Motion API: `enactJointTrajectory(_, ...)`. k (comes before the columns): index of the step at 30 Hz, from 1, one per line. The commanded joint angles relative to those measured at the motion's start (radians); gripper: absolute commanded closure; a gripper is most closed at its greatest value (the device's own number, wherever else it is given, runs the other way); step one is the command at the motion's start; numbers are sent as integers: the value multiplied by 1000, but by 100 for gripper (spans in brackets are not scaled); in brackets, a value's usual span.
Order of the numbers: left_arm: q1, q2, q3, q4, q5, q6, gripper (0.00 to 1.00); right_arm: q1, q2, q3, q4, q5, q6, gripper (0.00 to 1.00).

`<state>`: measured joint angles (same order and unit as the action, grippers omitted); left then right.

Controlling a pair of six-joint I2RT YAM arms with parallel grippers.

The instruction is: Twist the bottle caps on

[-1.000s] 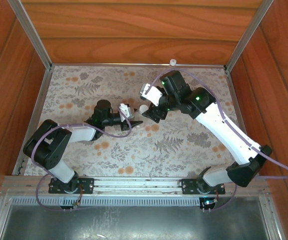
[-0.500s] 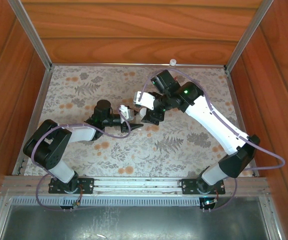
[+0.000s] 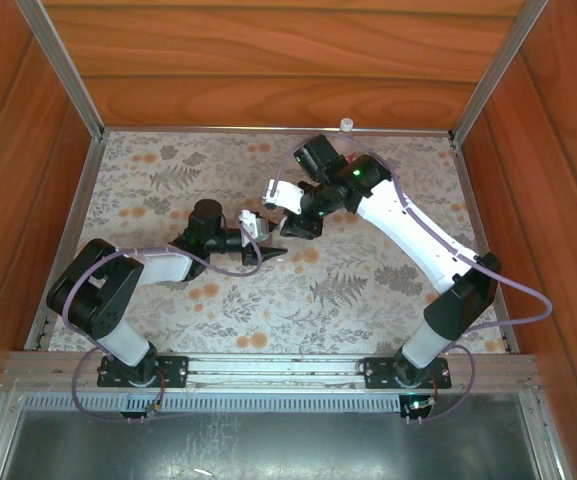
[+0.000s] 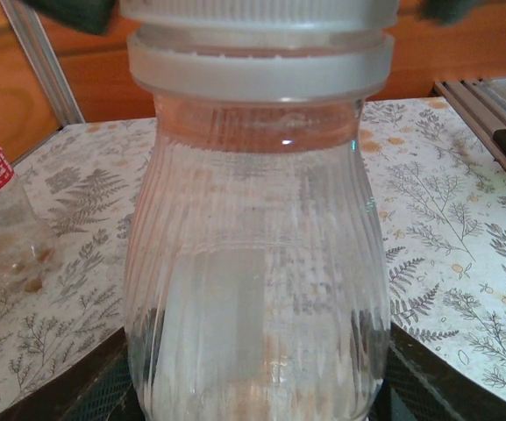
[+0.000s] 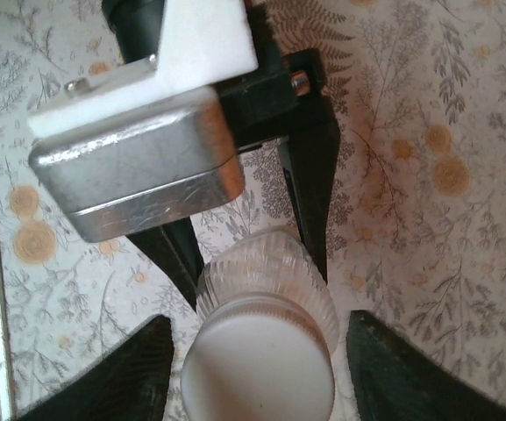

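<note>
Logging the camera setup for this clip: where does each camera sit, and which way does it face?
Top external: above and behind the bases, looking down at the floral cloth; the left arm and right arm show whole.
Left wrist: low, looking level along the left fingers at the clear bottle they clamp.
Right wrist: looking down on the white cap, the right fingers flanking it.
Shared: both wrist views show this bottle and cap.

left arm (image 3: 118,290): black joints, white links, lilac cable | right arm (image 3: 408,230): white links, black joints, green light | right pincer (image 5: 257,373): black fingers
</note>
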<state>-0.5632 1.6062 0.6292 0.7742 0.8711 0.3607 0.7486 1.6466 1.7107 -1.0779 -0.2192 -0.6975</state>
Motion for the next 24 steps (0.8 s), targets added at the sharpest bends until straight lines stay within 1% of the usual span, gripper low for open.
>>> enactJointTrajectory(1, 3, -3, 38, -4, 45, -9, 41, -14, -3, 16, -50, -45, -14, 56)
enactJointTrajectory(5, 5, 3, 50, -6, 39, -18, 42, -20, 2, 13, -45, -28, 9, 63)
enactJointTrajectory(6, 5, 5, 51, -6, 25, -17, 41, -20, 5, 14, -35, -30, 29, 65)
enactJointTrajectory(9, 6, 12, 53, -6, -47, -14, 42, -20, 8, 24, 18, -17, 131, 67)
enactJointTrajectory(10, 4, 14, 56, -6, -86, -13, 42, -20, 7, 32, 40, 10, 194, 67)
enactJointTrajectory(11, 5, 14, 61, -7, -123, -12, 41, -20, 39, 45, 50, 41, 257, 68)
enactJointTrajectory(12, 5, 18, 69, -6, -176, -12, 41, -20, 48, 63, 70, 86, 352, 69)
enactJointTrajectory(14, 4, 28, 89, -6, -276, -2, 42, -18, 57, 80, 105, 152, 523, 76)
enactJointTrajectory(15, 5, 37, 102, -6, -321, 10, 42, -17, 59, 84, 119, 174, 600, 78)
enactJointTrajectory(17, 0, 50, 131, -5, -405, 16, 42, -9, 61, 81, 137, 265, 806, 79)
enactJointTrajectory(18, -2, 53, 143, -5, -434, 30, 42, -6, 63, 77, 132, 309, 917, 79)
enactJointTrajectory(19, -13, 59, 153, -4, -472, 46, 42, -5, 62, 70, 123, 330, 996, 76)
enactJointTrajectory(21, -32, 66, 166, -4, -526, 82, 42, -6, 64, 73, 92, 374, 1097, 75)
enactJointTrajectory(22, -40, 72, 173, -4, -544, 96, 42, -7, 55, 72, 86, 392, 1106, 73)
enactJointTrajectory(23, -43, 75, 176, -4, -545, 96, 42, -8, 39, 66, 99, 396, 1090, 68)
enactJointTrajectory(24, -43, 75, 175, -5, -534, 79, 42, -8, 7, 44, 137, 392, 1039, 60)
